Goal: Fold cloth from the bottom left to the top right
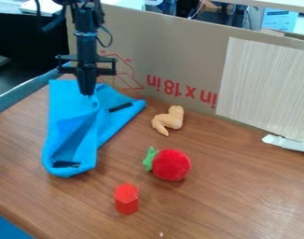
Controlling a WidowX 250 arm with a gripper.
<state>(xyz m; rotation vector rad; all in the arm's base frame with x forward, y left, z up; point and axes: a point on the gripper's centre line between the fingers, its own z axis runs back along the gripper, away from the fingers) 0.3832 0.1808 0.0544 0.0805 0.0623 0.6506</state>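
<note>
The black gripper [87,94] hangs at the upper left, over the upper part of the blue cloth [62,122]. Its fingertips are together, shut on a pinch of cloth, and creases run down from them. The cloth lies rumpled on the left of the table, with a long raised fold down its middle. One black patch shows near its bottom end and another near its right corner. The fingertips hide the cloth right behind them.
A red plush fruit with green leaves [171,165] and a red block [126,199] lie right of and below the cloth on the wooden table [242,196]. A tan toy piece [168,120] is right of the cloth. A cardboard wall [173,56] stands behind.
</note>
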